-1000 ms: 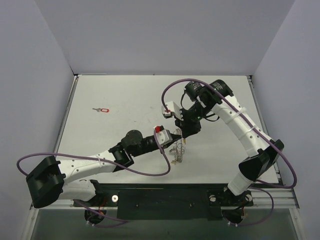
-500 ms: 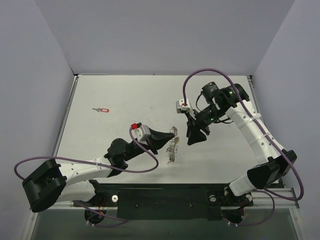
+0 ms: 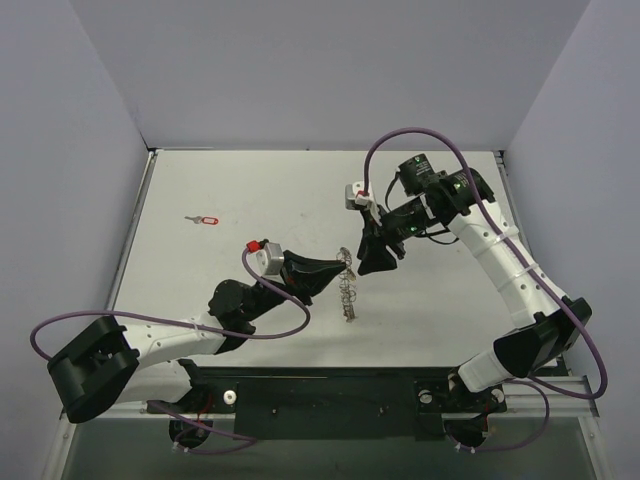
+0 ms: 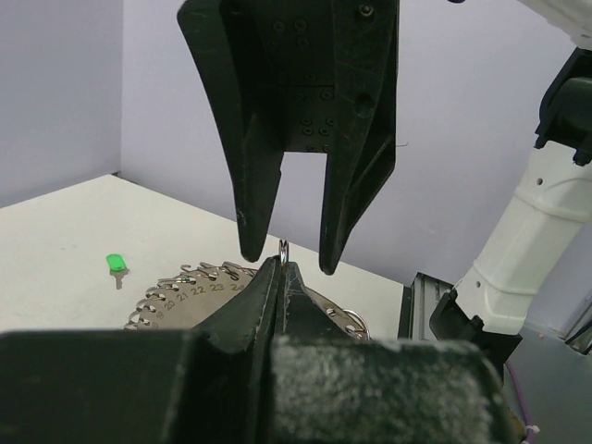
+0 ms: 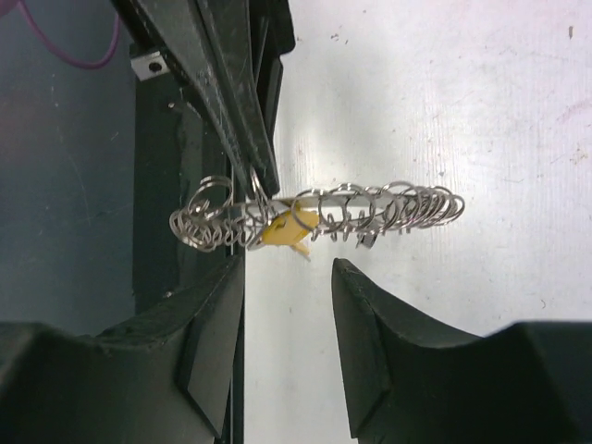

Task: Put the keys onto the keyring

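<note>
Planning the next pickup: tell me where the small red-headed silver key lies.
In the top view, the red-headed silver key lies alone on the left side of the white table, in its far half.

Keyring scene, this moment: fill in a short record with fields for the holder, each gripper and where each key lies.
keyring: held at its rim by the left gripper
left gripper: jaws shut on keyring
right gripper: jaws open, just short of the keyring, gripping nothing
yellow key: hanging among the keyring's loops
red key: loose on the table, far left
green key: loose on the table
</note>
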`<state>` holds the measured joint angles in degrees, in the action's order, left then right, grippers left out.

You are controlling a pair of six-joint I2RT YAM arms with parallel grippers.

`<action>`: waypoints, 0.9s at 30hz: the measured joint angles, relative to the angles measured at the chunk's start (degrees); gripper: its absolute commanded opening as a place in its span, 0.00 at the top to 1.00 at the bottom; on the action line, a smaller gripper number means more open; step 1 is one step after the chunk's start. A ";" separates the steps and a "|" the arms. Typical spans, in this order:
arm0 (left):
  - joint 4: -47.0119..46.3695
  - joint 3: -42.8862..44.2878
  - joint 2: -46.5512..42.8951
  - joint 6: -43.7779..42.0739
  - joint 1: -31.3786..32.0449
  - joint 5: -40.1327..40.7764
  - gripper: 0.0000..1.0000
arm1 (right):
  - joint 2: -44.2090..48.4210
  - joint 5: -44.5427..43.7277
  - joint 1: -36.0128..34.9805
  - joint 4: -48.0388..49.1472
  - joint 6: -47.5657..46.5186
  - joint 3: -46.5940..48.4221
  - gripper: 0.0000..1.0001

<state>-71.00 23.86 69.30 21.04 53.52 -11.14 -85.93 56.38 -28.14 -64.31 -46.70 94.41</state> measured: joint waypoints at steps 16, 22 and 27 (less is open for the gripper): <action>-0.17 0.00 0.70 2.16 0.00 0.00 1.00 | -0.17 -0.42 -2.23 7.98 7.89 0.00 0.70; -0.17 0.00 1.05 2.49 0.00 0.02 1.00 | -0.22 -0.24 -2.80 7.96 7.63 0.00 0.86; -0.15 0.00 1.14 2.58 -0.09 0.26 1.00 | -0.22 0.42 -3.28 7.65 6.86 -0.02 1.00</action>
<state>-71.16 23.86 70.43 23.62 53.43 -10.87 -86.15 56.80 -31.42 -56.66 -39.83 94.39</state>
